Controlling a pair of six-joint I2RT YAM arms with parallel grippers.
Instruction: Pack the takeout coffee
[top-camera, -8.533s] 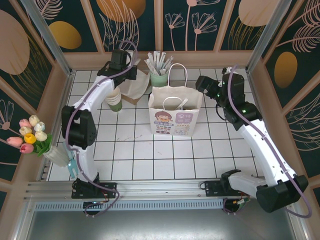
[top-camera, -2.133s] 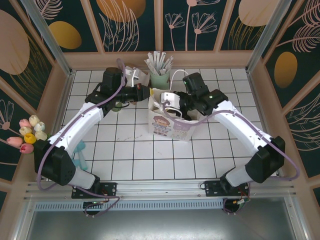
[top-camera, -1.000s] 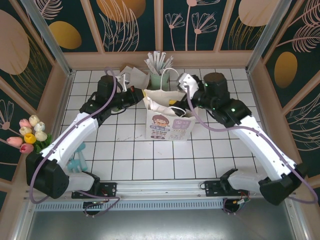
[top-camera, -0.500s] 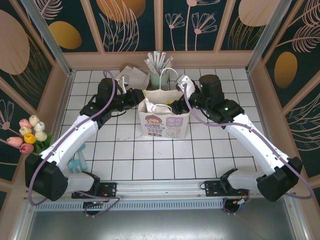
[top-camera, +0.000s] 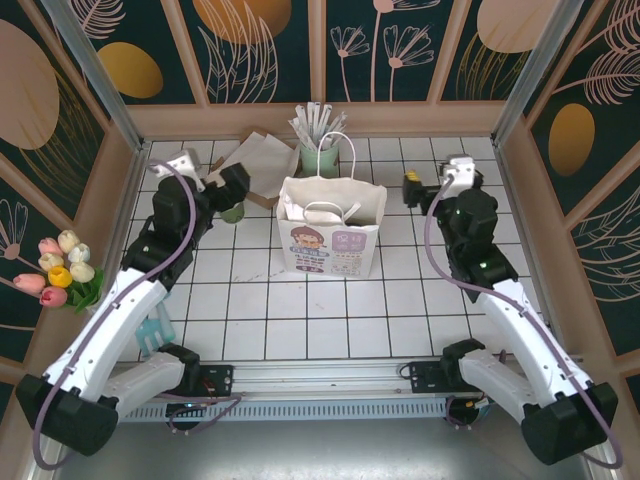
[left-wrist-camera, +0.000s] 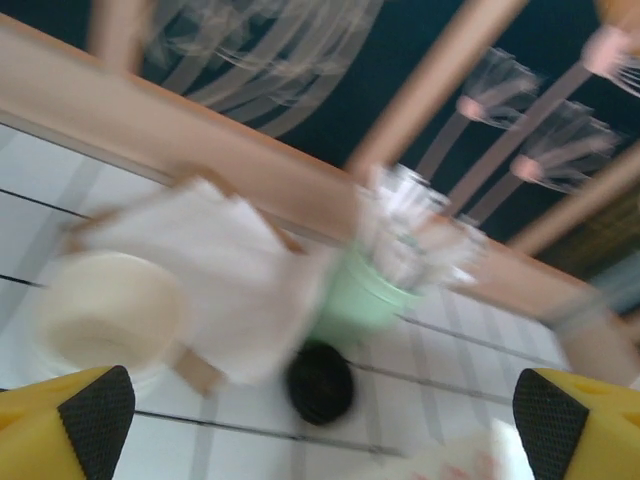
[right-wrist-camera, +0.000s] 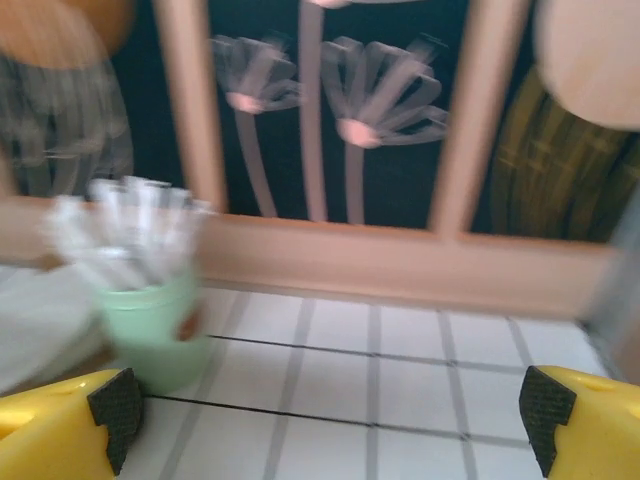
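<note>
**Takeout coffee, mid-pack:** A round black lid (left-wrist-camera: 320, 382), judged to be the takeout coffee's, lay flat on the white tiles just behind the paper bag (top-camera: 330, 245). It sat by the bag's rear left corner, in front of the mint green holder of white sticks (left-wrist-camera: 372, 290) and beside a heap of white napkins (left-wrist-camera: 230, 265). Whether the green-sided cup stood beneath that lid or sat hidden inside the bag could not be told. The wrist picture was blurred, and the bag's mouth showed little beyond its looped handles (top-camera: 322, 212).

The left gripper (top-camera: 222, 180) hovered left of the bag, near the stack of lidless cups (top-camera: 232, 210). Its fingers were spread wide and held nothing, with the black pads (left-wrist-camera: 97, 418) at either edge of its own camera's view. The lid lay straight ahead of that gripper, roughly midway between the fingers. Being round, it offered no long axis to line up with.

The right gripper (top-camera: 412, 188) hung on the bag's right side, likewise spread wide and empty. Its pads (right-wrist-camera: 545, 405) framed the holder and the back wall.

The left arm was the nearer of the two to the lid. Any reach for it looked to be that arm's: forward and down, then rightward over the bag's rim.
</note>
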